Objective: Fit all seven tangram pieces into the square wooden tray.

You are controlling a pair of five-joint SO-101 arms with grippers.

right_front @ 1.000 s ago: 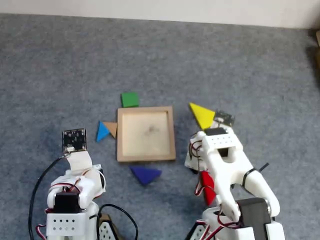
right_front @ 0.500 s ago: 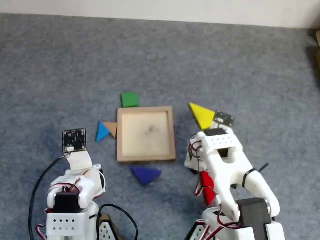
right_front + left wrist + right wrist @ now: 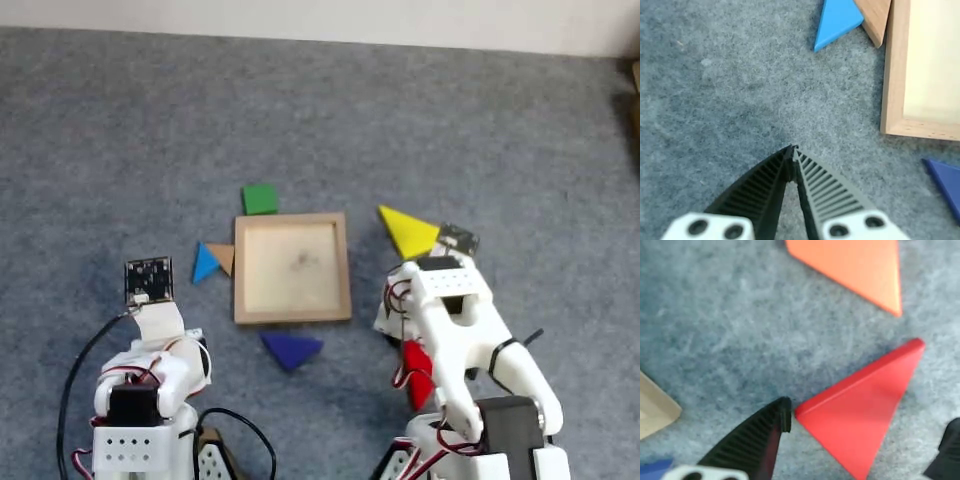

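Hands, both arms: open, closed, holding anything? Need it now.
Left hand: closed, holding nothing.
Right hand: open, straddling the red triangle, not clamped on it.

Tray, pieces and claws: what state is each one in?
wooden tray, empty
green square, outside tray
light blue triangle, outside tray
tan triangle, outside tray
dark blue piece, outside tray
yellow triangle, outside tray
red triangle, on carpet
orange piece, on carpet
left gripper, shut, empty
right gripper, open

Loose pieces [image 3: 260,198] around the tray [image 3: 240,270]
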